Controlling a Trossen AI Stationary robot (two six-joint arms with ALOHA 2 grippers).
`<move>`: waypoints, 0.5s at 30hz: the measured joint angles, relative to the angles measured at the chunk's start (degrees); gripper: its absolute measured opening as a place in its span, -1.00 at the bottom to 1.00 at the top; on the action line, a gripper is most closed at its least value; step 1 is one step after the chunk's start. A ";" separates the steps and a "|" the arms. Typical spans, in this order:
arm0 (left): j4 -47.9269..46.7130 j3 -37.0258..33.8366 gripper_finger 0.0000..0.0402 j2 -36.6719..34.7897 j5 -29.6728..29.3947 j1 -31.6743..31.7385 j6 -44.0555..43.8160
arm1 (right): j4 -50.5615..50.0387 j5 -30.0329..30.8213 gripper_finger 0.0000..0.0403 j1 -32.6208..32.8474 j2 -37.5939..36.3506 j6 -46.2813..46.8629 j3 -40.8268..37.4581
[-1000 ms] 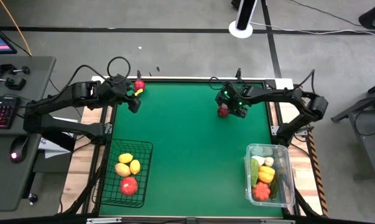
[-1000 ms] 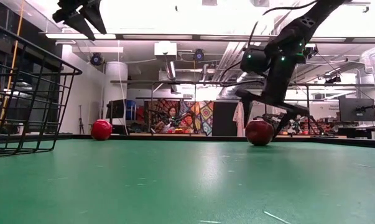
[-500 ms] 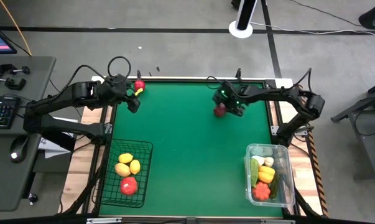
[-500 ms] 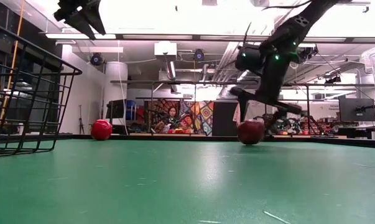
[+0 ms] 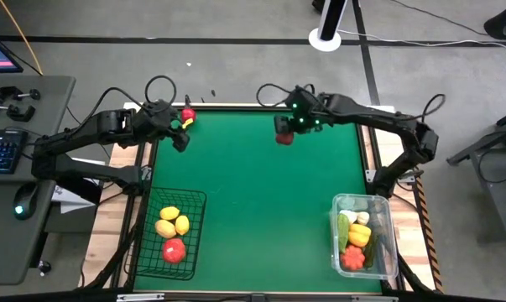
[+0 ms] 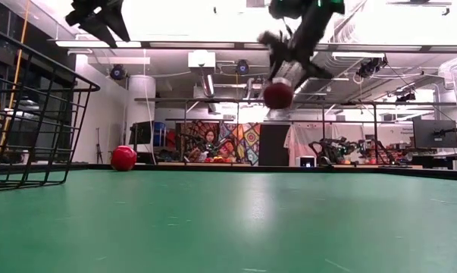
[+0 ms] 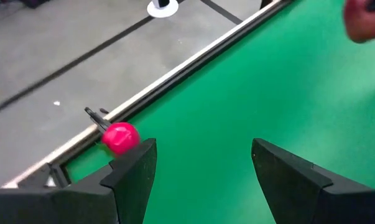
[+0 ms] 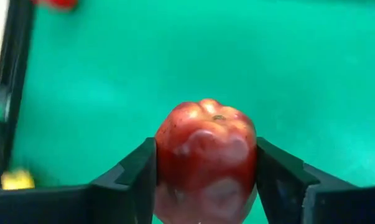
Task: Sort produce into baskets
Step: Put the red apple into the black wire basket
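Observation:
My right gripper [image 5: 284, 134] is shut on a dark red apple [image 8: 206, 158], high above the green table near its far edge; the apple also shows in the low view [image 6: 277, 95]. My left gripper [image 5: 180, 141] is open and empty, raised near the far left corner. A small red fruit [image 5: 188, 114] lies on the table at the far left edge, just beyond it, and shows in the left wrist view [image 7: 120, 137] and the low view [image 6: 123, 158]. The black wire basket [image 5: 170, 256] at the near left holds yellow and red fruits. The clear plastic basket [image 5: 387, 226] at the near right holds several pieces. My right gripper pinches the apple's two opposite sides [image 8: 165, 155] between its two fingers. The apple's top with the stem dimple faces toward the wrist. The apple hangs below the gripper, lifted clear of the table [image 6: 277, 95].
The table's raised far rim [image 7: 193, 59] runs close behind both grippers. The wire basket's wall [image 6: 31, 114] stands tall at the left of the low view. The green middle of the table [image 5: 253, 210] lies open between the baskets.
My right gripper has lifted the dark red apple off the table and carried it up and toward the table's left and far edge. The apple has gone from resting on the table to hanging clear.

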 joint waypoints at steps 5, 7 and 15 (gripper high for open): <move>0.89 -0.02 0.25 0.00 1.80 -0.02 -5.97 | -11.22 -2.15 0.06 4.63 -0.03 -12.78 9.18; 2.21 -0.02 0.25 0.00 2.43 -0.07 -8.86 | -14.97 -3.46 0.04 6.98 -0.03 -16.97 11.47; 6.77 -0.02 0.25 0.00 10.47 -0.10 -17.95 | -8.83 -4.69 0.05 16.62 -0.05 -27.27 10.81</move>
